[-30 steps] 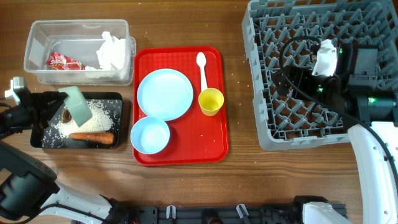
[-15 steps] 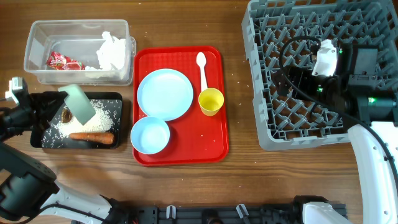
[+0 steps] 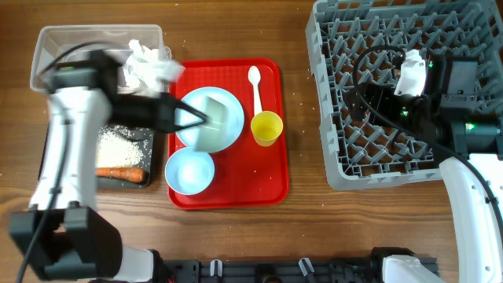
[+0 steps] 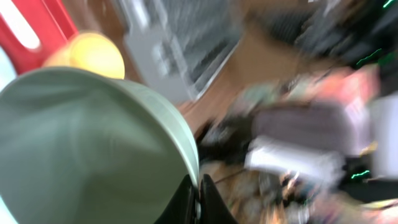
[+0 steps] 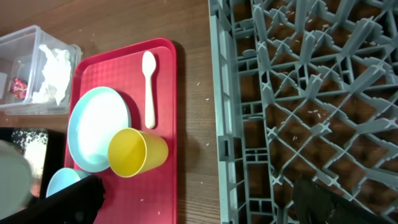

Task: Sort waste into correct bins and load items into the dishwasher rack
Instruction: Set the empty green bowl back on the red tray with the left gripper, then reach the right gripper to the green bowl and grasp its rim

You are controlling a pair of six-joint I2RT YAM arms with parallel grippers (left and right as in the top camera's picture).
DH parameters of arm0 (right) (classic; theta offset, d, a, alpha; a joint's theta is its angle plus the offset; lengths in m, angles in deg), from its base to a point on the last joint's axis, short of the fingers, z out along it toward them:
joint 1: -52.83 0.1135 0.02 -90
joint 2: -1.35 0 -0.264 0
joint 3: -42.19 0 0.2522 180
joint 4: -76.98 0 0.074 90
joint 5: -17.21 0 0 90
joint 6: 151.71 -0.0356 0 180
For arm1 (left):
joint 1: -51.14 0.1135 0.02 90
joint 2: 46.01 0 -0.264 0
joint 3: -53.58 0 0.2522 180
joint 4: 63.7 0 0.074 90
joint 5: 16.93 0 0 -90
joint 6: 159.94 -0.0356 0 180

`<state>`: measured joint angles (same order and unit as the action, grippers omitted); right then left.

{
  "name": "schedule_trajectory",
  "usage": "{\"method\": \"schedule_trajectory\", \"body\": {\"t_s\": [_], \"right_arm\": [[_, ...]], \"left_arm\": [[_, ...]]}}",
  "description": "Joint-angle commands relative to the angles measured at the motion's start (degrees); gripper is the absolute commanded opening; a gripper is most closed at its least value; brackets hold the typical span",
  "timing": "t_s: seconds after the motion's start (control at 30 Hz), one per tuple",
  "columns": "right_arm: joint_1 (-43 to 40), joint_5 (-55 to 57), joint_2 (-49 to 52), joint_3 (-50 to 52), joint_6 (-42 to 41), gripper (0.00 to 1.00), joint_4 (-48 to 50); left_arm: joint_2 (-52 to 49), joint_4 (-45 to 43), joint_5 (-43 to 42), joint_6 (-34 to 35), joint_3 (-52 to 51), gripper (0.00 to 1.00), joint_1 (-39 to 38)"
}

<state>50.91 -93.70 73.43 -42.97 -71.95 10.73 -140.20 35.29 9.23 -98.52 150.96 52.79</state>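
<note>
bowl (image 3: 219, 115) rim pinched, prob. over plate (image 3: 206, 145)

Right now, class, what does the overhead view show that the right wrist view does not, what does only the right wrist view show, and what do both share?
Only overhead: the carrot and the left gripper, shut on a pale bowl over the plate.
Only right wrist: the red wrapper in the clear tub, which the left arm hides from above.
Both: the spoon, yellow cup and plate on the red tray, plus the grey rack.
</note>
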Motion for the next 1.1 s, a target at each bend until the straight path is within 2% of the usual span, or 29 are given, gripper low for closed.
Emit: {"method": "schedule_trajectory", "body": {"t_s": [0.0, 0.07, 0.2, 0.27, 0.43, 0.63, 0.67, 0.77, 0.83, 0.9, 0.97, 1.07], "right_arm": [[0.1, 0.5, 0.4, -0.6, -0.3, 1.0, 0.3], [0.1, 0.6, 0.4, -0.6, -0.2, 1.0, 0.2], [0.1, 0.6, 0.4, -0.6, -0.2, 1.0, 0.2], [0.1, 0.5, 0.4, -0.6, -0.2, 1.0, 0.2], [0.1, 0.5, 0.4, -0.6, -0.2, 1.0, -0.3], [0.1, -0.5, 0.4, -0.6, -0.2, 1.0, -0.3], [0.1, -1.9, 0.4, -0.6, -0.2, 1.0, -0.2], [1.3, -4.9, 0.4, -0.6, -0.5, 0.99, -0.3], [4.2, -4.8, 0.4, -0.6, -0.9, 0.99, -0.7], [9.7, -2.6, 0.8, -0.5, -3.8, 0.98, -1.0], [14.5, 1.2, 1.9, -0.5, -7.9, 0.98, -1.2], [22.8, 4.1, 6.1, 0.2, -11.2, 0.86, -1.1]], "left_arm": [[0.7, -7.8, 25.2, 24.6, 0.7, 0.04, -15.9], [0.7, -10.8, 38.1, 34.4, 0.7, 0.04, -24.5], [0.7, -11.3, 53.5, 45.3, 0.4, 0.04, -36.7], [0.7, -14.8, 61.7, 49.7, -2.0, 0.04, -43.3], [0.2, -26.7, 67.4, 50.6, -10.1, 0.04, -52.0], [-0.4, -28.9, 69.9, 53.5, -11.2, 0.04, -52.4], [-0.1, -28.6, 69.9, 53.6, -10.6, 0.08, -51.9], [3.5, -24.0, 69.9, 56.1, -5.0, 0.29, -48.0], [7.0, -21.1, 69.9, 57.0, -1.1, 0.58, -44.1], [11.2, -20.2, 69.7, 57.8, 0.8, 0.82, -39.0], [15.1, -20.2, 69.7, 57.8, 0.8, 0.86, -33.5], [20.0, -19.8, 69.7, 57.8, 0.8, 0.92, -22.8]]}}
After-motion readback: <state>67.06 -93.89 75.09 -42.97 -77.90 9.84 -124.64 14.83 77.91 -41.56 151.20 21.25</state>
